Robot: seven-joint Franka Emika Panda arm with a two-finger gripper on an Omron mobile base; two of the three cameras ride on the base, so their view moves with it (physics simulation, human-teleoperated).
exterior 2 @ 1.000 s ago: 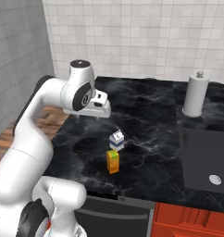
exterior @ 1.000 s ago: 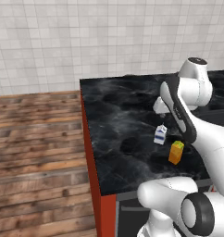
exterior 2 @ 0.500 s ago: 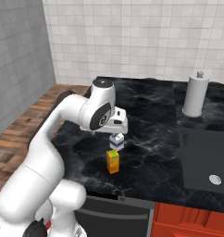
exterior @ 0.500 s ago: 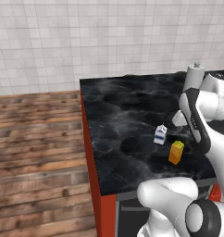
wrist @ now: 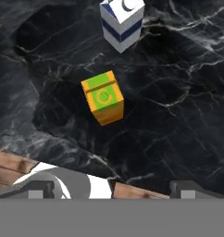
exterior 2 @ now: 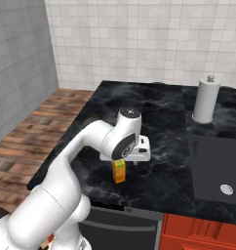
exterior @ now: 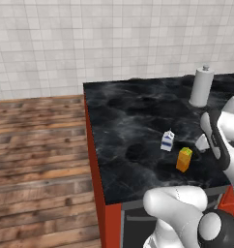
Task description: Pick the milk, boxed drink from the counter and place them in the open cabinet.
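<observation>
The milk (exterior: pixel 167 141) stands upright on the black counter (exterior: pixel 124 111), a white carton with blue bands. Just in front of it and to its right stands the boxed drink (exterior: pixel 183 159), orange with a green top. My hand (exterior 2: pixel 139 149) hovers over both cartons and points down. In the hand view the boxed drink (wrist: pixel 103 98) lies near the middle and the milk (wrist: pixel 121 23) at the top edge. My gripper (wrist: pixel 113 189) is open, with its fingertips (wrist: pixel 40 189) wide apart and nothing between them. From the right base my arm covers the milk, and the boxed drink (exterior 2: pixel 119 172) shows under the hand. The open cabinet is out of view.
A white paper-towel roll (exterior: pixel 202 86) stands at the back right of the counter. A dark sink (exterior 2: pixel 222 171) is set into the counter right of the cartons. The counter's front edge (exterior 2: pixel 139 207) runs close in front of the boxed drink, and a wooden floor (exterior: pixel 36 160) lies to the left.
My arm has swung from the back of the counter forward and to the right, bringing the hand down over the two cartons. The jaws have stayed wide. Neither carton has moved.
</observation>
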